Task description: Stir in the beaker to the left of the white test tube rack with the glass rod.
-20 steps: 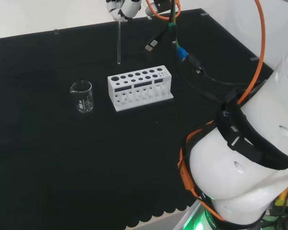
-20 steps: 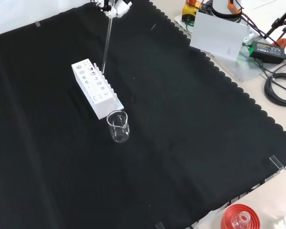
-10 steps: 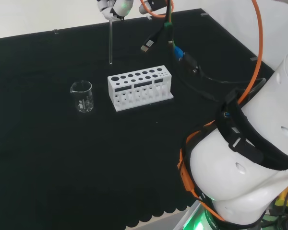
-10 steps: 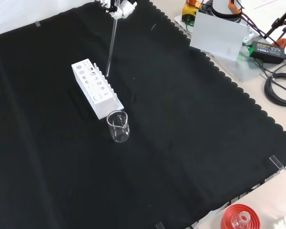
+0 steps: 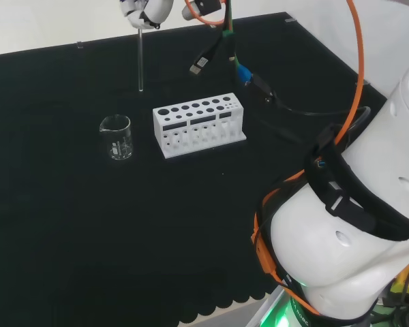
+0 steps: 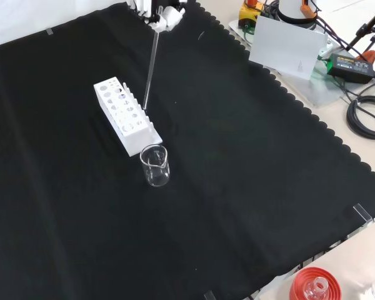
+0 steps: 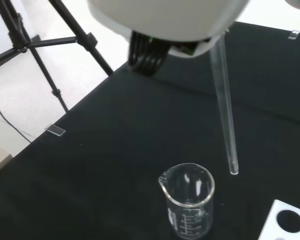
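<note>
One clear glass beaker (image 5: 116, 137), one white test tube rack (image 5: 198, 123); the hand (image 5: 146, 9), fingers apparently curled, holds one thin glass rod (image 5: 140, 60).

Bench: black cloth (image 6: 250, 175) is covering it, scalloped edge showing in the front view.
Beaker (image 5: 116, 137): is standing upright (clear glass), left of the rack in the head view.
Rack (image 5: 199, 125): white test tube rack is sitting mid-cloth.

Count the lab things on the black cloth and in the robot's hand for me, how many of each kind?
Beaker: 1
Test tube rack: 1
Glass rod, held by the hand: 1
Total: 3
</note>
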